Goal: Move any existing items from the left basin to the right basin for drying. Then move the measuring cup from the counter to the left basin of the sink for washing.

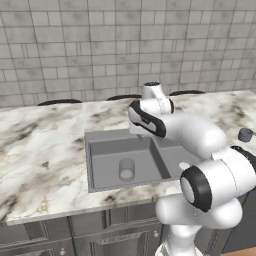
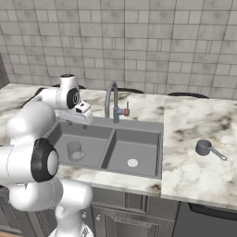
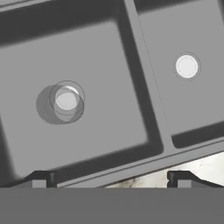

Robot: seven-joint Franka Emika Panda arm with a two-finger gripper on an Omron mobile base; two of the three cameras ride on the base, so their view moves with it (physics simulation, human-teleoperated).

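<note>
A pale see-through tumbler [image 1: 126,170] [image 2: 74,151] [image 3: 67,99] stands upright in the left basin [image 1: 107,160] [image 2: 62,134] [image 3: 105,57], over its drain. My gripper [image 3: 110,179] [image 2: 79,119] hangs high above that basin, open, with nothing between its fingertips [image 3: 41,178]. The narrower right basin [image 2: 134,148] [image 3: 183,105] holds only its pale drain [image 2: 133,163]. A dark grey measuring cup [image 2: 203,147] [image 1: 245,134] with a short handle sits on the marble counter [image 2: 199,120] right of the sink.
A tall arched steel faucet [image 2: 111,99] rises behind the divider between the basins, close to the right of my hand. A tiled wall [image 2: 139,41] backs the counter. Marble counter [image 1: 40,150] stretches left of the sink.
</note>
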